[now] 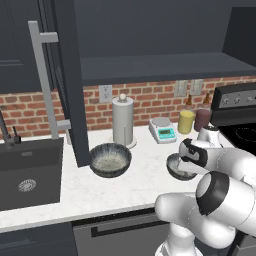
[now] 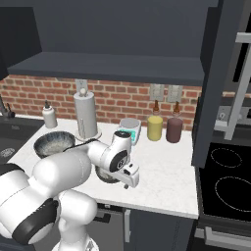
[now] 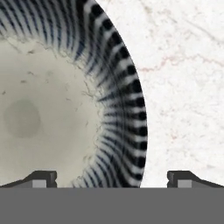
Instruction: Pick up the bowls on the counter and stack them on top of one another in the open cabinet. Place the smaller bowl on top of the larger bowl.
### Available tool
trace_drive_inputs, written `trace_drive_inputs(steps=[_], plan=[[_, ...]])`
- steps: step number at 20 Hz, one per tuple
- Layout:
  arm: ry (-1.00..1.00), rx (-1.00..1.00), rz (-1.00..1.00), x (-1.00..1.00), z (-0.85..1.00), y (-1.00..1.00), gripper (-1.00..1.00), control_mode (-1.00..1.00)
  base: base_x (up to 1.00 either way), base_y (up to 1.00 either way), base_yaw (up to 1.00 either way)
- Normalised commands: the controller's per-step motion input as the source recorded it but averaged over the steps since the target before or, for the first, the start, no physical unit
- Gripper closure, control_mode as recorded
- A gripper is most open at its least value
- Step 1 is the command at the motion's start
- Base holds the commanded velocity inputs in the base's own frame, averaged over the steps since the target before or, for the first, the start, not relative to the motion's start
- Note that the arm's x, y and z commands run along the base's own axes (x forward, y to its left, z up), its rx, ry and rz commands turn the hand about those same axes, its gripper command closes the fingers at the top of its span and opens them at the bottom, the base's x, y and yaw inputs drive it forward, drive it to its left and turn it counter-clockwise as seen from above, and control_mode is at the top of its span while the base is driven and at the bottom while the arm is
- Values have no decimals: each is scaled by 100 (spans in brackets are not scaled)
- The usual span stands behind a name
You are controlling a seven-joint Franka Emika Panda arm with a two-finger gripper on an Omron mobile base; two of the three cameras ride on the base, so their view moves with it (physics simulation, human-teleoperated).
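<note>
The gripper (image 3: 112, 177) is hanging wide open directly above the smaller bowl (image 1: 179, 169), holding nothing. In the hand view its two dark fingertips are sitting one on each side of the bowl's rim: one over the pale speckled inside, the other over the bare white counter (image 3: 188, 65) just outside the striped wall. So the rim is lying between the jaws, and the coming move is turning on that alone: a straight drop along the hand's own line looks enough to bring the fingers astride the wall, with no sideways shift called for.

In the left base view the smaller bowl is resting on the counter near its front edge, partly hidden by the arm's wrist. The larger bowl (image 1: 110, 159) is sitting well apart to the left, just in front of the paper-towel holder (image 1: 123, 121). The open cabinet (image 1: 160, 65) is waiting above both, its dark shelf bare where it shows.
</note>
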Motion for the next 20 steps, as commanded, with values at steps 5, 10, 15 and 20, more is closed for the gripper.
trace_drive_inputs(steps=[5,10,15,20], plan=[[0,0,0,0,0,0,100,-100,0,0,0],[0,0,0,0,0,0,100,-100,0,0,0],[-2,-2,0,-12,7,6,100,-100,0,0,0],[-17,0,1,-57,60,19,100,-100,0,0,0]])
